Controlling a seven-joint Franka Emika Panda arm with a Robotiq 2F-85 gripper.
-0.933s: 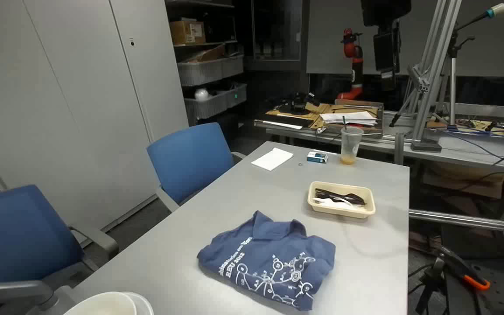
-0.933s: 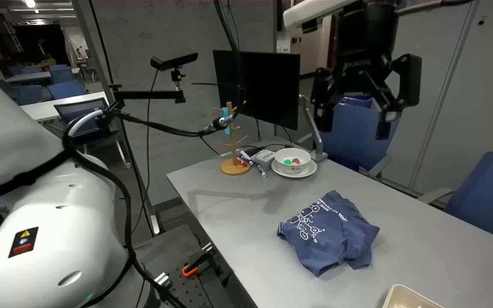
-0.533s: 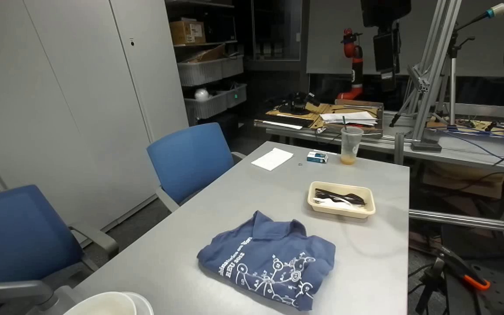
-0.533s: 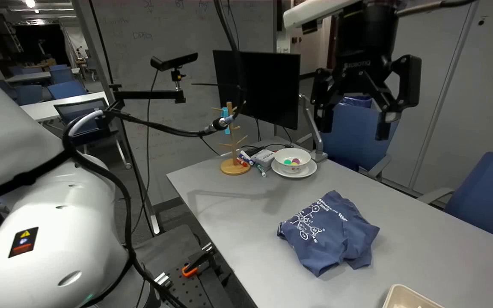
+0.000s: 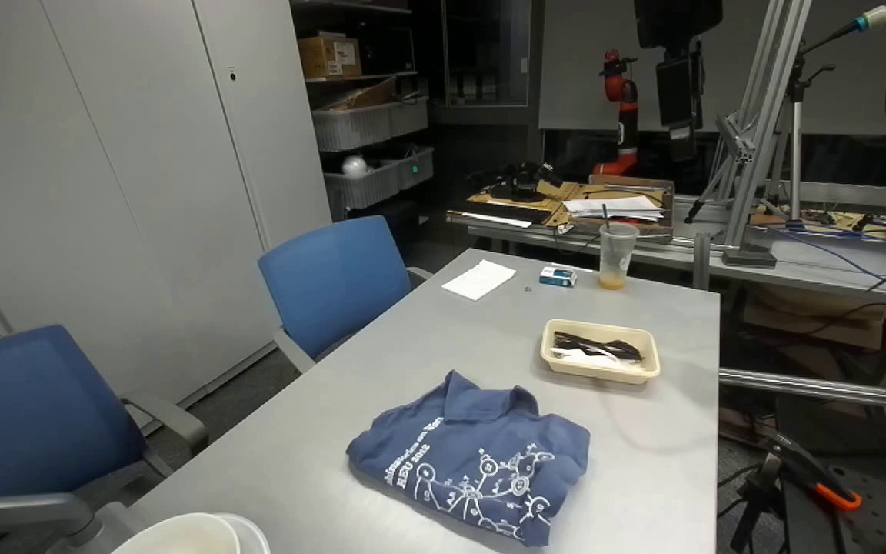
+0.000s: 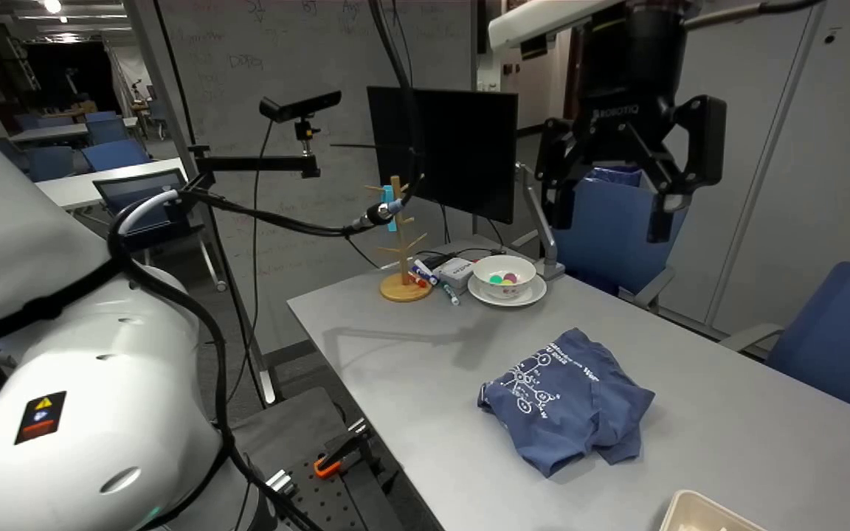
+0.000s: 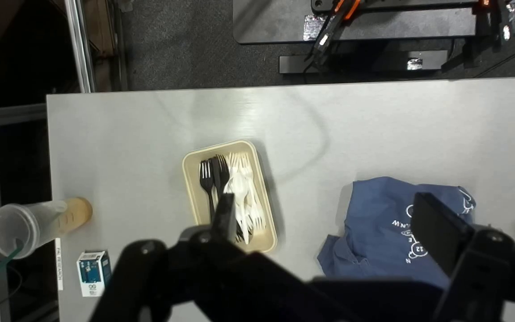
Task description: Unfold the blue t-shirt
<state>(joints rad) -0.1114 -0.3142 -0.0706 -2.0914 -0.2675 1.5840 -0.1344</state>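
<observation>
In an exterior view, a wooden mug tree (image 6: 403, 258) stands close to the far edge of the tabletop (image 6: 403, 391), its round base giving it footing. Loose markers (image 6: 426, 272) lie beside it. Next, towards the far right corner, a patterned white bowl (image 6: 505, 292) sits on a plate (image 6: 538, 290), probably to stop its small coloured balls (image 6: 496, 279) rolling off.

The blue t-shirt (image 6: 567, 402), collared and printed in white, lies midway between the tabletop's left and right edges, folded in on itself, print upward. That central spot perhaps lets the cloth spread without slipping over an edge.

Higher up and a little to the right hangs the Robotiq gripper (image 6: 609, 220), pointing down, its jaws wide apart with nothing between them. The spread suits straddling a raised fold, and the height presumably guards against brushing the cloth. Nothing grips the shirt, so the unfolding looks not yet begun; pinching the upper layer alone likely comes next, since catching both would drag the whole bundle.

Farther right, towards the near end, a corner of a beige food tray (image 6: 702, 509) shows; the wrist view gives its plastic-looking forks (image 7: 207, 178), gathered perhaps so none lies under the spreading cloth.
</observation>
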